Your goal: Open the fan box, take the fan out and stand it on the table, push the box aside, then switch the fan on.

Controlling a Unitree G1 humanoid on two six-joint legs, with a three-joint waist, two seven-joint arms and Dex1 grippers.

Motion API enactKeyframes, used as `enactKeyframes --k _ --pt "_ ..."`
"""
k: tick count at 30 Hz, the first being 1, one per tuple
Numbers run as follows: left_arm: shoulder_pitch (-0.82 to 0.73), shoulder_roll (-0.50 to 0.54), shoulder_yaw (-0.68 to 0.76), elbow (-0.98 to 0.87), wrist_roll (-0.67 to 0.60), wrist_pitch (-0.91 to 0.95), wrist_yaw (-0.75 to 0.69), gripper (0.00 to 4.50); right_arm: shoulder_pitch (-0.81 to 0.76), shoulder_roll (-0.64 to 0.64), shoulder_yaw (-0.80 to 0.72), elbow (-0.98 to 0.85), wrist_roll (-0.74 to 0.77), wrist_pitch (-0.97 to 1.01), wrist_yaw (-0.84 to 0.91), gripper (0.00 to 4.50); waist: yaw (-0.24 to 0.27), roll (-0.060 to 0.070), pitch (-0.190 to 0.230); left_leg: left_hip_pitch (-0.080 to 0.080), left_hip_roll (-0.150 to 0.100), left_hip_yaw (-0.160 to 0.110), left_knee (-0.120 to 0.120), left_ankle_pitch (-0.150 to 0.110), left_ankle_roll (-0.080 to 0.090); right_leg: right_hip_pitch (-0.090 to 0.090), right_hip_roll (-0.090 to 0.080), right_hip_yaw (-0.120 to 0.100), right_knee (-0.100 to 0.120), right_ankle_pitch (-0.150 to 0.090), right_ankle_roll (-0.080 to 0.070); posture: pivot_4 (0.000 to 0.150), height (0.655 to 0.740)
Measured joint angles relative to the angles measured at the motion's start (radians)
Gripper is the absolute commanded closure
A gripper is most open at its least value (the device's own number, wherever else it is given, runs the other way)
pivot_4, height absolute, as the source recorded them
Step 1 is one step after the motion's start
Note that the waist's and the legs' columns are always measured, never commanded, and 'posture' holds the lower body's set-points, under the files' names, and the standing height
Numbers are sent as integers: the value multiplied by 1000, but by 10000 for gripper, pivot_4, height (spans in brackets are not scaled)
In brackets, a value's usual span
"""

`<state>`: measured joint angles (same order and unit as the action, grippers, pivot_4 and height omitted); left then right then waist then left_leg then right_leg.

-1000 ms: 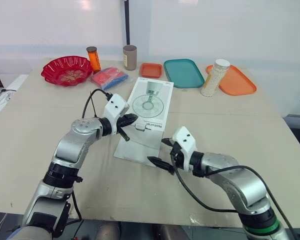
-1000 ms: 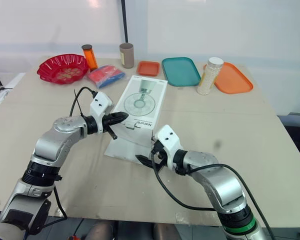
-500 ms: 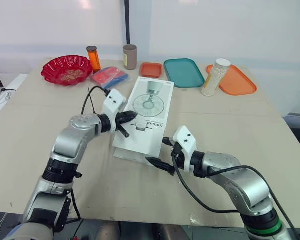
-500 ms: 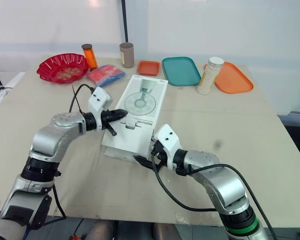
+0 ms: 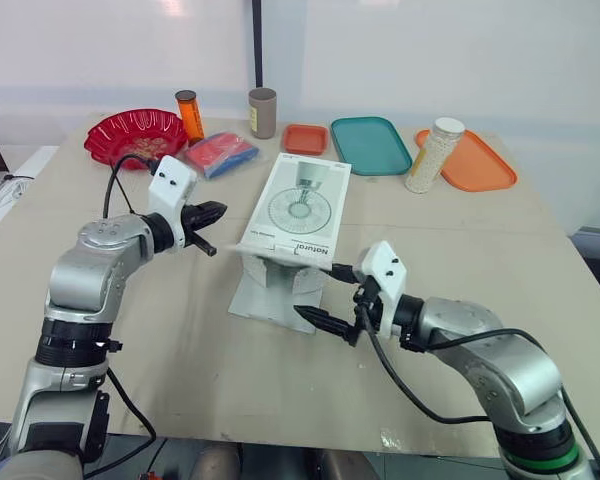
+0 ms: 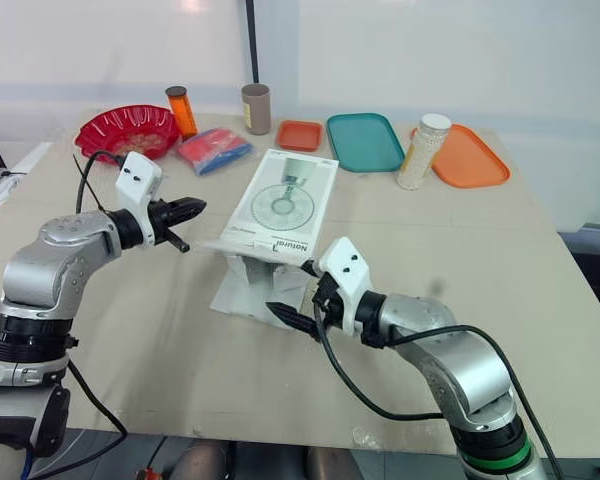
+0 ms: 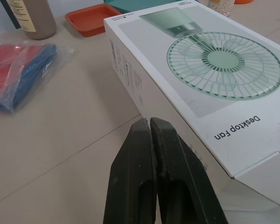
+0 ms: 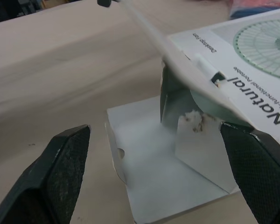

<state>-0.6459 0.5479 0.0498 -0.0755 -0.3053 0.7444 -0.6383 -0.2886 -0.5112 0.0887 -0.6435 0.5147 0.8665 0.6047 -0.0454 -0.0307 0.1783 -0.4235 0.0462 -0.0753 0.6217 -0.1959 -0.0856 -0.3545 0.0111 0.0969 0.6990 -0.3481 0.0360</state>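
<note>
The white fan box [image 5: 300, 205] lies mid-table with a fan drawing on top [image 7: 224, 60]. Its near end is open: the long flap [image 8: 163, 186] lies flat on the table and the small side flaps [image 5: 280, 277] hang in the opening. My left gripper [image 5: 218, 210] is shut with nothing in it, a short way left of the box and pointing at its long side [image 7: 130, 79]. My right gripper [image 5: 332, 297] is open just in front of the open end, one finger [image 8: 65, 163] low by the flap, the other finger [image 8: 256, 158] at the box's right corner.
Along the far edge stand a red bowl [image 5: 133, 135], an orange bottle [image 5: 189, 114], a brown cup [image 5: 261, 112], a red-and-blue packet [image 5: 220, 154], a small orange tray [image 5: 304, 139], a teal tray [image 5: 371, 145], a jar of white beads [image 5: 433, 155] and an orange tray [image 5: 474, 165].
My left gripper has drawn back to the left, away from the box's top edge. The box's near end now gapes open with its side flaps showing. The right gripper has shifted slightly right.
</note>
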Motion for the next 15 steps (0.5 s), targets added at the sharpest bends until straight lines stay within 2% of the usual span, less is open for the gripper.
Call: enactKeyframes --k 8,15 --pt "32 0 -1 -22 -9 0 19 43406 -75 16 -25 15 39 11 -36 0 -1 0 0 0 0 0 0 0 0 0 0 0 0 0 0 1500 7400" --pt "32 -6 0 -22 -12 4 44 43406 -129 49 23 140 -50 -42 -85 0 -1 0 0 0 0 0 0 0 0 0 0 0 0 0 0 1500 7400"
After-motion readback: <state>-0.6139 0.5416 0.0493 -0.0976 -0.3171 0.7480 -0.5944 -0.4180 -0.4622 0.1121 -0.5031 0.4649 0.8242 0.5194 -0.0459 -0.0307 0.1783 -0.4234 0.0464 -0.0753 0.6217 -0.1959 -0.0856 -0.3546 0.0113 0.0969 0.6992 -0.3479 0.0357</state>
